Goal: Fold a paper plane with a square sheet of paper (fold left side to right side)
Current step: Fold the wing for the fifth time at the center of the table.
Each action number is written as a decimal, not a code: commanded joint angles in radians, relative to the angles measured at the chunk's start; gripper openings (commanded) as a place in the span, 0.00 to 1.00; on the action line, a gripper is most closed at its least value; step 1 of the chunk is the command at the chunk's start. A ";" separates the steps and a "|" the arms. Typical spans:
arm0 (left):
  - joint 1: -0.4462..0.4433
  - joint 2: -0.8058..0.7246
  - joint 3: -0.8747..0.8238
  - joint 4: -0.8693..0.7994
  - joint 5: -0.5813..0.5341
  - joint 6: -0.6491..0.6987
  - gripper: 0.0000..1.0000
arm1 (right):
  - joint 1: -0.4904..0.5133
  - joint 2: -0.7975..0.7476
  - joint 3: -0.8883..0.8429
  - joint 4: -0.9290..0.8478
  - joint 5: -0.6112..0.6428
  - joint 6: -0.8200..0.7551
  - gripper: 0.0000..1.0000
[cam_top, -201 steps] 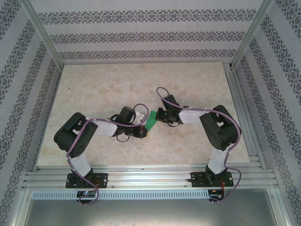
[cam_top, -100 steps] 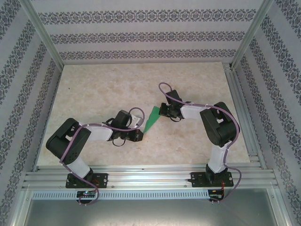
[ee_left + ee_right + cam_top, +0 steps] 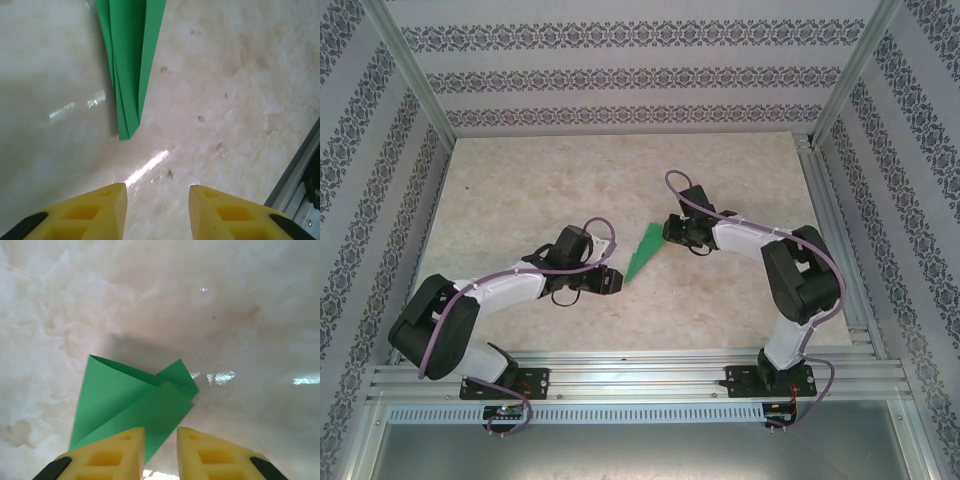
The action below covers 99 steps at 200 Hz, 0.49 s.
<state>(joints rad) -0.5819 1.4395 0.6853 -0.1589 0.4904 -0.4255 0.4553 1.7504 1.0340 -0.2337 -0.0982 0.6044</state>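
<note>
**Item: paper plane** (image 3: 643, 254). Bright green, matte, folded to a slim dart. It lies flat on the desk (image 3: 520, 190) near the middle, a little toward the near edge. The narrow point faces the near edge and the wide tail faces the far edge, leaning slightly right. The left wrist view shows layered folds running down to the point (image 3: 129, 60). The right wrist view shows the tail end with overlapping flaps (image 3: 130, 400).

**Left end effector** (image 3: 616, 281). It sits just beside the plane's point, on the near-left side. The yellow fingers (image 3: 95, 212) stand parted with bare desk in the gap (image 3: 157, 210). It holds nothing, and the point lies ahead, clear of the fingers.

**Right end effector** (image 3: 669, 233). It sits at the plane's tail, on the far-right side. The yellow fingers (image 3: 210, 455) stand a little apart (image 3: 160, 450), and green paper shows in the narrow gap and under the left finger. The fingers are not clamped on the sheet.

**Desk.** Pale marbled surface with light glare streaks. An aluminium rail runs along its right edge (image 3: 830, 240).
</note>
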 commanded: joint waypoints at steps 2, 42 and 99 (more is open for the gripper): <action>0.014 0.006 0.080 -0.089 -0.021 -0.014 0.43 | -0.020 -0.149 0.033 -0.111 0.085 -0.069 0.32; 0.006 0.111 0.162 -0.107 -0.022 0.043 0.49 | -0.044 -0.299 -0.066 -0.158 0.029 -0.068 0.43; 0.005 0.286 0.286 -0.098 -0.070 0.069 0.52 | -0.064 -0.409 -0.201 -0.131 -0.070 -0.018 0.45</action>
<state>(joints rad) -0.5770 1.6890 0.9176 -0.2420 0.4660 -0.3893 0.4007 1.3827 0.8715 -0.3534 -0.1234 0.5667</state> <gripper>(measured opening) 0.533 0.449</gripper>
